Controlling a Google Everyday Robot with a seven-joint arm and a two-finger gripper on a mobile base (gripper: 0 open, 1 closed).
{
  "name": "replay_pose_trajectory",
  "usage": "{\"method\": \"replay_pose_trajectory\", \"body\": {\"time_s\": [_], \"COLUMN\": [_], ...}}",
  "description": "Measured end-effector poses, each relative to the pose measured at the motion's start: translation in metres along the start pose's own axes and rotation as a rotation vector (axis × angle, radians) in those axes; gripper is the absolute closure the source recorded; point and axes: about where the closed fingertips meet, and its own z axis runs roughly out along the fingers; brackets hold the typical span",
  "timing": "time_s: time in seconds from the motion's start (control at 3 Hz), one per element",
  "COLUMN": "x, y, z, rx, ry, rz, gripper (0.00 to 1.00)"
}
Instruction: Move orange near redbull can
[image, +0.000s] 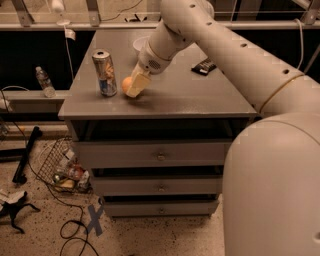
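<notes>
The cream two-finger gripper (134, 86) is clamped on the small round orange fruit (127, 84), just beside the tall silver-and-blue redbull can (104, 73), which stands upright on the grey cabinet top (200, 97).

The small round orange fruit with smooth matte skin (127, 84) sits low over the front left part of the grey desk (190, 100), held in the robot's pale gripper (134, 86), whose jaws clasp it. One jaw covers the fruit's right side, so only its left half shows. Whether it touches the desk cannot be told.

The tall slim silver and blue metal drink can (104, 73) stands upright on the desk just to the left of the orange, near the left edge. Its shiny top faces up and it rises well above the fruit. A narrow gap separates the orange and the can.
</notes>
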Motion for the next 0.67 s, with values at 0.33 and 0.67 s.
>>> {"method": "replay_pose_trajectory", "body": {"time_s": [0.33, 0.67], "x": [0.0001, 0.0], "y": [0.0011, 0.0019], "z": [0.0029, 0.006], "rx": [-0.005, -0.01], "ry": [0.001, 0.002], "rz": [-0.001, -0.001], "gripper": [0.74, 0.51]}}
